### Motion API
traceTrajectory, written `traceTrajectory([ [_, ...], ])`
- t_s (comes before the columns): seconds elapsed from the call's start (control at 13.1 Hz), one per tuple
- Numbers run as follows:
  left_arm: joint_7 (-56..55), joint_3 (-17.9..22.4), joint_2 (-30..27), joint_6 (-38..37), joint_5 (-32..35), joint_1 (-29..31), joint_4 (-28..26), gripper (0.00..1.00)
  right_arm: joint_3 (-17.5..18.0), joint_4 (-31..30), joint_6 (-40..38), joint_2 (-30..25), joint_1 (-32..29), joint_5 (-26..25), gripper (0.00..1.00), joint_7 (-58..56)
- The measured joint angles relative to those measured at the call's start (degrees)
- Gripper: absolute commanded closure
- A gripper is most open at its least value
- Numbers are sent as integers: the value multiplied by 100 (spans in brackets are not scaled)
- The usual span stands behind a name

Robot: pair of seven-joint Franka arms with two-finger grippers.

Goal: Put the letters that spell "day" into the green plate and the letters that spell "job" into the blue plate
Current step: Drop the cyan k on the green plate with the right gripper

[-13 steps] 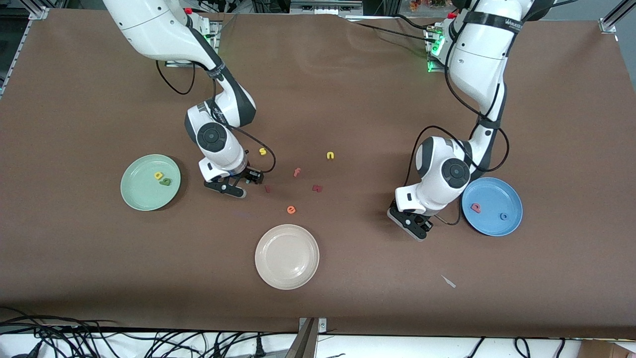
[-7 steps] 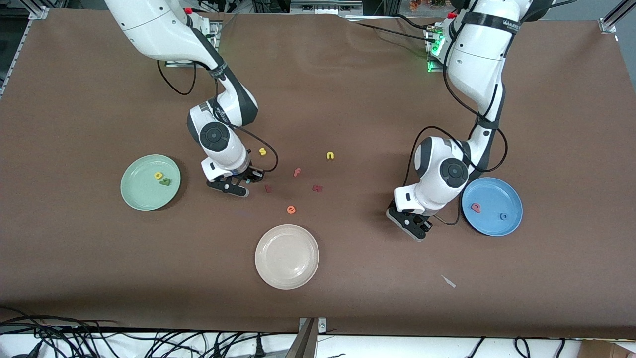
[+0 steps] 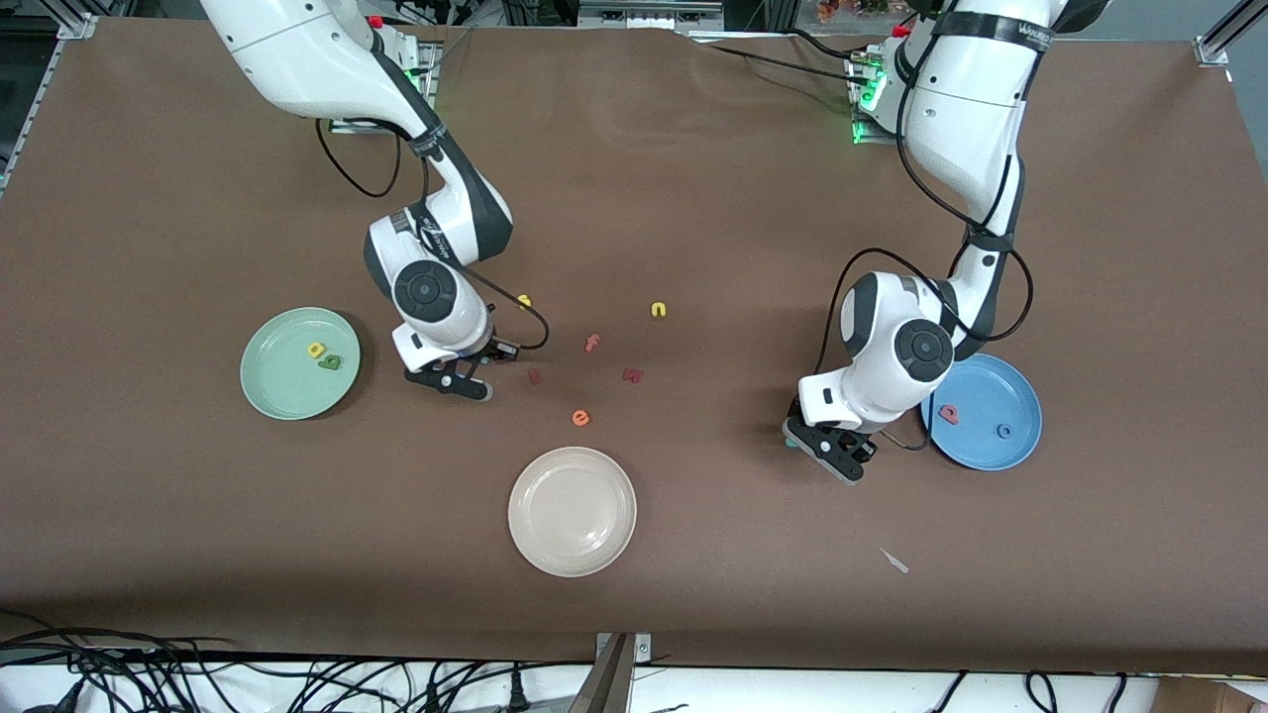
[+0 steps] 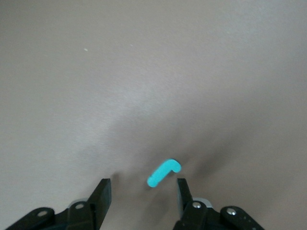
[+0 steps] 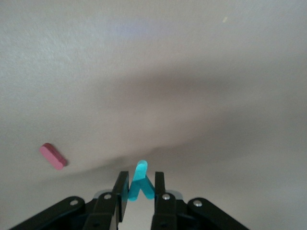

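Since a second ago our right gripper (image 5: 136,189) has clamped on the light teal foam "y" (image 5: 140,184) near the round pale green plate (image 3: 287,396), which already holds yellow "a" and dark green "d". Our left gripper (image 4: 143,194), jaws apart, hovers near the teal hook-shaped "j" (image 4: 163,173) on the brown table (image 3: 693,555) just beside the round blue plate (image 3: 1005,381). Next, we judge: carry "y" over, pinch "j".
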Motion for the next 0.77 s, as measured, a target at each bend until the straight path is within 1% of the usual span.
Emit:
traceTrajectory([
  [0.08,2,-4,1,-3,0,-36,-45,33,-36,142,-303,-26,-63,0,100,-386],
  [0.15,3,-7,2,-3,0,-74,-89,33,-136,207,-613,-88,-112,-1,100,-841],
  [0.31,3,-7,5,-3,0,-137,-133,33,-451,226,-1186,-322,-179,-1,100,-1831],
  [0.46,20,-6,9,-1,1,-155,-135,34,-780,211,-1637,-649,-207,-10,100,-2512],
  [0.61,63,-2,23,1,2,-155,-135,35,-1110,73,-1757,-917,-210,-31,100,-3139],
  [0.77,83,1,59,45,2,-155,-135,35,-1404,-97,-1721,-1057,-218,-33,100,-3637],
])
